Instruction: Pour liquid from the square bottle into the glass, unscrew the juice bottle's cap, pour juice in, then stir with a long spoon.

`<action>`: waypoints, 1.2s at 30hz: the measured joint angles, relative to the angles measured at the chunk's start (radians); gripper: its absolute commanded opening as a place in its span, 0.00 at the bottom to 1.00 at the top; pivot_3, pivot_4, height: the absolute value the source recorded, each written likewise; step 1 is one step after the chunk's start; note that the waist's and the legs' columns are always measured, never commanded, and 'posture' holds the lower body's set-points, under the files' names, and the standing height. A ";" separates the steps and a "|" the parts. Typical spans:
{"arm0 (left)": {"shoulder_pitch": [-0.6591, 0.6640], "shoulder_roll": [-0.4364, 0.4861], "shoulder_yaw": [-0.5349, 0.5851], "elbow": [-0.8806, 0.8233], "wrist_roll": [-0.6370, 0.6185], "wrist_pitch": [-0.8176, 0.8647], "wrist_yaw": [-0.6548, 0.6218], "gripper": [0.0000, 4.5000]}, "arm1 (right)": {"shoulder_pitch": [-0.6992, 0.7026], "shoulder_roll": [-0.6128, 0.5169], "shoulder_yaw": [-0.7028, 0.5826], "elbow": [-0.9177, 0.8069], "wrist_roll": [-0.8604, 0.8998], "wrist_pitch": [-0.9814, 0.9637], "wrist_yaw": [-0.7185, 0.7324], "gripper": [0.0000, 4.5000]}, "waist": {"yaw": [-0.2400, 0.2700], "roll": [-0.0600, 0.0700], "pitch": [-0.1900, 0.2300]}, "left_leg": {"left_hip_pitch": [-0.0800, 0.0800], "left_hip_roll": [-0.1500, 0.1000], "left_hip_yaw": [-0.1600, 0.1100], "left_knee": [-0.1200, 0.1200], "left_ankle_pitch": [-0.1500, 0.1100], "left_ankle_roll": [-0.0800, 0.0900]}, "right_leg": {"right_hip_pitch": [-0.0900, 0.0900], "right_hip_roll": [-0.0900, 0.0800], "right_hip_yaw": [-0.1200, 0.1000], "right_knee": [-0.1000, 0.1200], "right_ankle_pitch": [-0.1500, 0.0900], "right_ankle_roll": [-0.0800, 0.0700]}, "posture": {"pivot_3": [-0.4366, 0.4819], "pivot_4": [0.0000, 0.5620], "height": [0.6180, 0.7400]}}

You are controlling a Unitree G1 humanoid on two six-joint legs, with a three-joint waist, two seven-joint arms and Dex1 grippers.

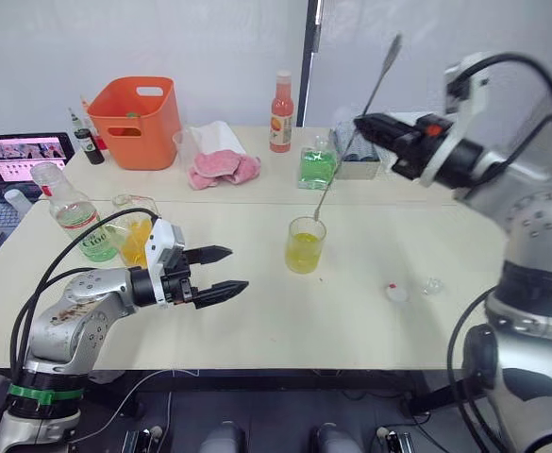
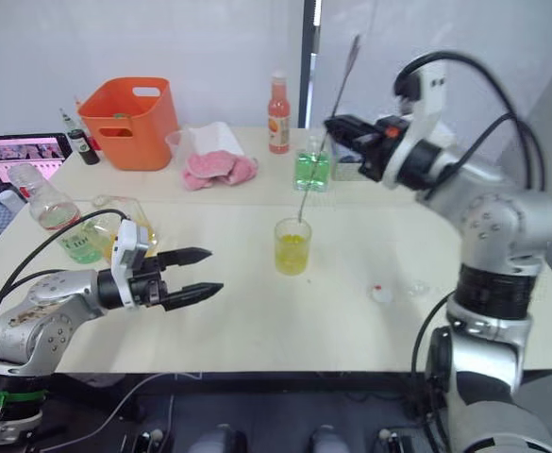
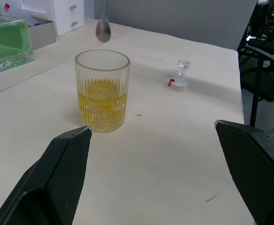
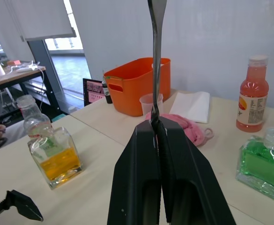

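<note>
The long spoon (image 1: pixel 351 142) is pinched by the right gripper (image 1: pixel 365 125) above the glass (image 1: pixel 305 244) (left gripper (image 1: pixel 221 272) spread, empty); the rim could be struck and the glass tipped.

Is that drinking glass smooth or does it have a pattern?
The glass has fine vertical ribs; clearest in the left wrist view.

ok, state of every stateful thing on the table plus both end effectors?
glass: upright, part full of yellow liquid
long spoon: held tilted, bowl just above glass
right end effector: shut on spoon
left end effector: open, empty
square bottle: upright, unstoppered
juice bottle: uncapped
cap: on table
</note>
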 measured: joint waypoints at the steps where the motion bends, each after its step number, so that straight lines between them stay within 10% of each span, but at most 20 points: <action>1: 0.000 0.000 0.000 0.000 0.000 -0.001 -0.001 0.99 | -0.007 -0.020 -0.015 0.003 0.020 0.032 -0.002 0.00 | 0.000 0.000 0.000 | 0.000 0.000 0.000 0.000 0.000 0.000 | 0.000 0.000 0.000 0.000 0.000 0.000 | 0.48 0.27 0.79; 13: -0.002 0.003 -0.023 0.049 0.042 -0.076 -0.075 0.99 | -0.046 -0.160 -0.006 0.204 0.156 0.529 -0.057 0.00 | -0.006 0.000 0.000 | 0.000 0.000 0.001 -0.001 0.000 0.000 | 0.000 0.000 0.001 -0.002 0.000 -0.001 | 0.48 0.27 0.79; 36: 0.025 -0.005 -0.037 0.033 0.068 -0.117 -0.073 0.99 | 0.058 0.100 0.294 0.612 -0.285 0.175 -0.162 0.00 | -0.005 0.001 0.000 | -0.001 -0.001 0.001 0.000 0.000 0.000 | 0.000 0.000 0.001 -0.002 0.001 0.001 | 0.48 0.27 0.79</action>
